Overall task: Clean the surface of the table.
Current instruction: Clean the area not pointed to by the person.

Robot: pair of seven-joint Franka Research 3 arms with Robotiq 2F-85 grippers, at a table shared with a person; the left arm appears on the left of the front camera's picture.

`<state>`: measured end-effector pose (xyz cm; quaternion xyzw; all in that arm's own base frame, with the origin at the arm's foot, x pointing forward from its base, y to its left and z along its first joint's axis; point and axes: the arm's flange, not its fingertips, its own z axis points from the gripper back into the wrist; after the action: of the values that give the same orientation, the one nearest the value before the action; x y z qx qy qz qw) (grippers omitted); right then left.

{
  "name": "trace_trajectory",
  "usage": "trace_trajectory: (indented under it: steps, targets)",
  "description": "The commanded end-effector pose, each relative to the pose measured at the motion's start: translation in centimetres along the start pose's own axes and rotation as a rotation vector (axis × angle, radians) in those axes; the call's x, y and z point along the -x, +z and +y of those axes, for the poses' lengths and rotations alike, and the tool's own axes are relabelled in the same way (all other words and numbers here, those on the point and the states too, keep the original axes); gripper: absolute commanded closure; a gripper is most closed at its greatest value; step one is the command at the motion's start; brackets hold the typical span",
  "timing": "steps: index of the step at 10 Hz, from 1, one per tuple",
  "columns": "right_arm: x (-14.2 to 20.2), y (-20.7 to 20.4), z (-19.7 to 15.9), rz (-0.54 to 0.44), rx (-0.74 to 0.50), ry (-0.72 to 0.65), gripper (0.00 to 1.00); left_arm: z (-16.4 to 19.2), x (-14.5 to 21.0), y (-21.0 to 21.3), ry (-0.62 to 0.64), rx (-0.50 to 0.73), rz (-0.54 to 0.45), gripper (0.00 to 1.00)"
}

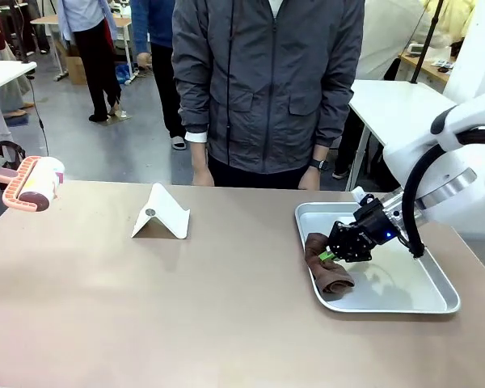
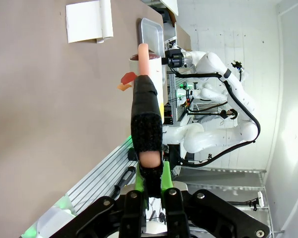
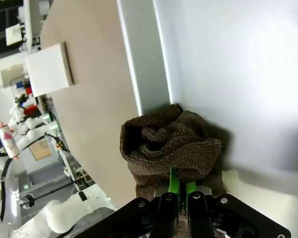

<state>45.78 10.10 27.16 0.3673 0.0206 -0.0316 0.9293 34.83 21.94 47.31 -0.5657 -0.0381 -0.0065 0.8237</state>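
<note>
The table [image 1: 145,307] to be cleaned spreads ahead of and below both sets of fingers, its matte brown top mostly bare, which is probably why both tools are off it for now. A person [image 1: 267,81] stands at its far edge, arms hanging, leaving the surface to the arms. The metal tray [image 1: 388,310] sits directly under the right gripper [image 1: 330,255] and seems to serve as a holder for the wiping cloth. The brown cloth [image 1: 327,271] lies bunched in the tray's corner beside the bare tabletop, and the right fingers are pinched together on a fold of it at their tips. That low grip, right at the rim, looks like the start of shifting it along the tray wall. A pink-handled roller [image 1: 34,184] runs straight out from between the left gripper [image 2: 151,178] fingers, which are clamped on the black-wrapped part of its handle. Its roll is well beyond the fingertips and appears to hang above the table's end, clear of the surface, likely parked until it is needed. A white folded stand [image 1: 160,214] stands on the table well beyond both grips, between the two tools, and wiping will have to go around it.
</note>
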Motion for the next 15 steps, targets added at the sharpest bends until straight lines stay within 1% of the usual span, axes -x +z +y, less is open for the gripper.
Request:
trace_trajectory:
  steps: [1, 3, 5, 7, 10, 11, 13, 14, 15]
  targets:
    - [0.2, -0.8, -1.3, 0.005, 0.068, 0.018, 0.96, -0.6, 0.1, 0.1, 0.01, 0.008, -0.003, 0.86]
    - [0.3, -1.5, -1.3, 0.005, 0.109, 0.041, 0.96, -0.6, 0.1, 0.1, 0.01, 0.008, -0.003, 0.86]
    - [-0.3, -1.6, -0.7, -0.083, 0.088, 0.066, 0.96, -0.6, 0.1, 0.1, 0.01, 0.008, -0.003, 0.86]
    - [-1.7, -1.2, -0.2, -0.194, 0.0, 0.085, 0.96, -0.6, 0.1, 0.1, 0.01, 0.008, -0.003, 0.86]
    - [-2.8, -0.9, -1.0, -0.328, -0.113, 0.08, 0.96, -0.6, 0.1, 0.1, 0.01, 0.008, -0.003, 0.86]
    - [-2.9, -0.7, -1.1, -0.35, -0.163, 0.076, 0.96, -0.6, 0.1, 0.1, 0.01, 0.008, -0.003, 0.86]
    - [-3.1, 0.2, -1.2, -0.392, -0.18, 0.065, 0.96, -0.6, 0.1, 0.1, 0.01, 0.008, -0.003, 0.86]
    - [-3.2, 1.2, -1.4, -0.406, -0.181, 0.052, 0.96, -0.6, 0.1, 0.1, 0.01, 0.008, -0.003, 0.86]
    - [-3.1, 2.8, -1.6, -0.431, -0.211, 0.029, 0.96, -0.6, 0.1, 0.1, 0.01, 0.008, -0.003, 0.86]
